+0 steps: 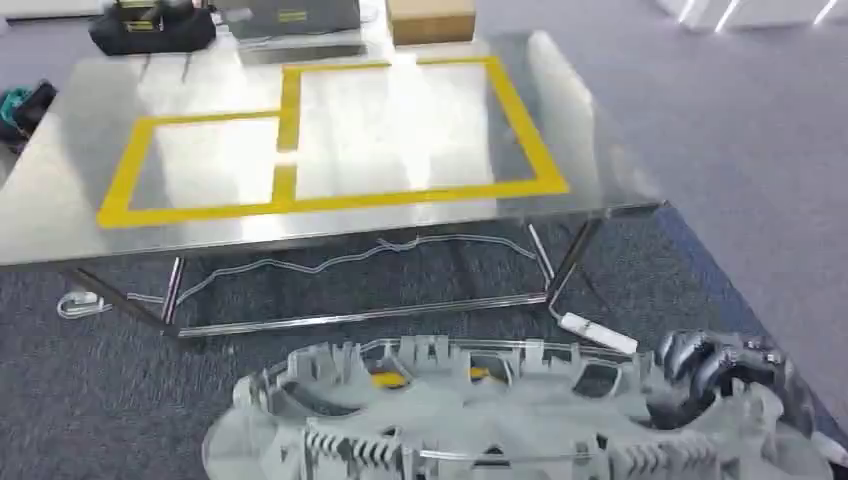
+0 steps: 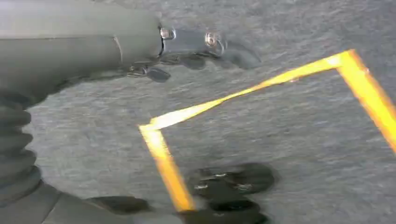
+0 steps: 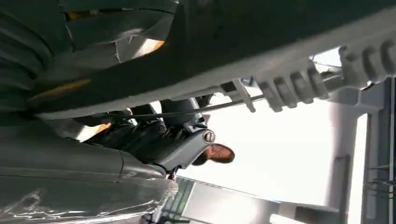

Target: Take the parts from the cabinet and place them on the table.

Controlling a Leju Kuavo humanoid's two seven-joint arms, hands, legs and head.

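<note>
The large grey ribbed plastic part point(image 1: 480, 420) was carried low in front of the robot, short of the steel desk point(image 1: 60, 210) with its yellow tape rectangles point(image 1: 290, 130). The right hand point(image 1: 715, 370) gripped the part's right end, dark fingers curled over the edge. The left hand point(image 2: 196, 49) hung above grey carpet point(image 2: 289, 140) (fingers apart, holding nothing).

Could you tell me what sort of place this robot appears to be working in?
Probably an industrial test or training floor: a steel table marked with yellow tape rectangles, grey carpet, and a large grey plastic part held by the right hand.
</note>
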